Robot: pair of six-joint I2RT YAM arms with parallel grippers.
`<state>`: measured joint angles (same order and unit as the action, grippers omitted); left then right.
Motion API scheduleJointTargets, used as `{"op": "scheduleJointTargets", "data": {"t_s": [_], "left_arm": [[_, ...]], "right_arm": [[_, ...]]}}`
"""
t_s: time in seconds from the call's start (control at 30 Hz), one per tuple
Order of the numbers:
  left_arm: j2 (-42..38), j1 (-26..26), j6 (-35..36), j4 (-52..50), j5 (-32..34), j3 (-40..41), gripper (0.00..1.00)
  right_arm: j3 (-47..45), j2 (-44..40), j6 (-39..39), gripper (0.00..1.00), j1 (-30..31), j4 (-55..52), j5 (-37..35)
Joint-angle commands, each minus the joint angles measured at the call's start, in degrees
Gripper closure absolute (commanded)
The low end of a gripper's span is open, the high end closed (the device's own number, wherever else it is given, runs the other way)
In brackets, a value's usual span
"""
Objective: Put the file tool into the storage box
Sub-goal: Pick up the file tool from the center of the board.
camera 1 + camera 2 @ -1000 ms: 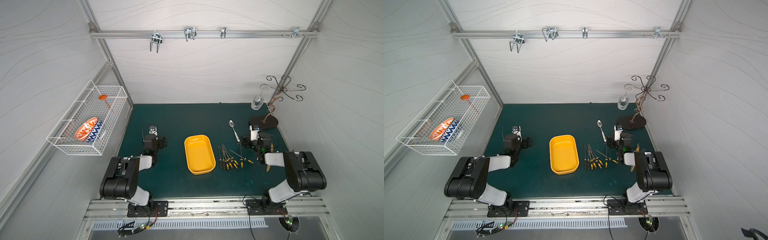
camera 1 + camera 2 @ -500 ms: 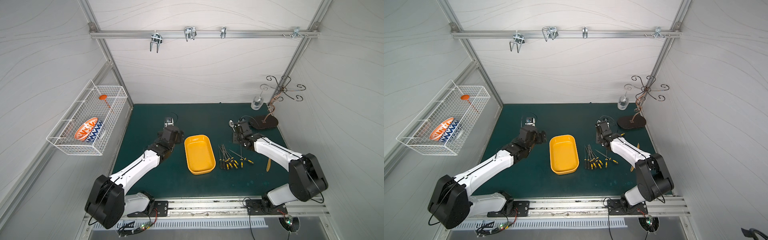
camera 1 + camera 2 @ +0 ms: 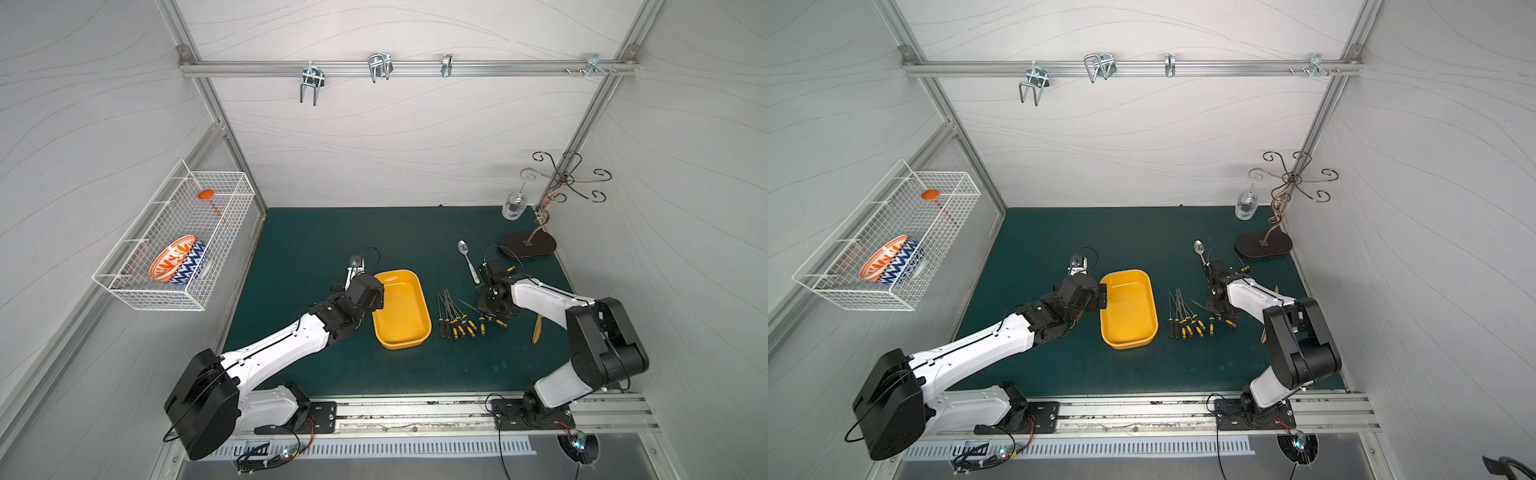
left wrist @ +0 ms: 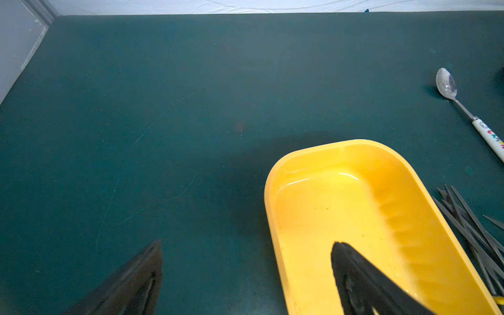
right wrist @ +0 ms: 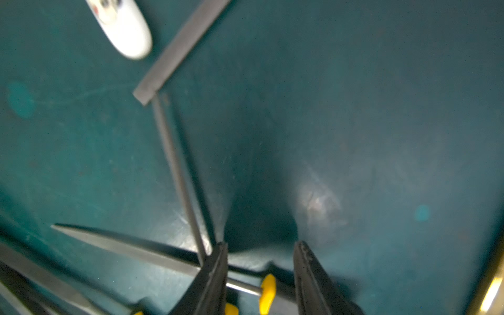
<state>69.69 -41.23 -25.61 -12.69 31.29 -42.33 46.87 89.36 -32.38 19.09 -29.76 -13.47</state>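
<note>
The storage box [image 3: 402,311] [image 3: 1128,309] is a shallow yellow tray at mid-table with nothing in it. Several file tools [image 3: 457,320] [image 3: 1187,318] with black-and-yellow handles lie fanned just to its right. My right gripper [image 3: 491,306] [image 3: 1214,305] is low over the rightmost files. In the right wrist view it [image 5: 261,245] stands open, straddling one file's shaft and yellow collar [image 5: 268,289]. My left gripper [image 3: 357,291] [image 4: 247,243] is wide open at the box's left rim [image 4: 272,218], one finger over the box and the other over the mat.
A spoon [image 3: 467,257] [image 4: 447,84] lies behind the files, and its white handle end [image 5: 122,27] is near the right gripper. A hook stand [image 3: 528,245] and a glass bottle [image 3: 513,208] occupy the back right corner. A tan stick [image 3: 537,328] lies at the right.
Both arms have unfolded from their rest poses. The left reached the box's left rim. The right came down onto the rightmost files and its jaws have narrowed.
</note>
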Motion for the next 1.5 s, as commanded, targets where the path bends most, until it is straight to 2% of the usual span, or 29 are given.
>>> {"op": "scheduleJointTargets", "data": {"t_s": [0.0,0.97,1.2,1.47], "left_arm": [[0.2,-0.4,-0.8,0.9,1.2,-1.1,0.01],[3.8,-2.7,-0.6,1.9,1.2,-2.4,0.01],[4.4,-3.0,-0.7,2.1,1.0,-2.7,0.01],[4.1,-3.1,-0.5,2.3,0.8,-2.6,0.01]], "right_arm": [[0.4,0.8,-0.5,0.57,-0.8,1.0,4.2],[1.6,-2.3,-1.4,0.62,-0.8,4.3,11.1],[3.5,1.9,-0.5,0.63,-0.8,4.7,11.0],[5.0,6.6,0.6,0.72,-0.8,3.9,10.2]]}}
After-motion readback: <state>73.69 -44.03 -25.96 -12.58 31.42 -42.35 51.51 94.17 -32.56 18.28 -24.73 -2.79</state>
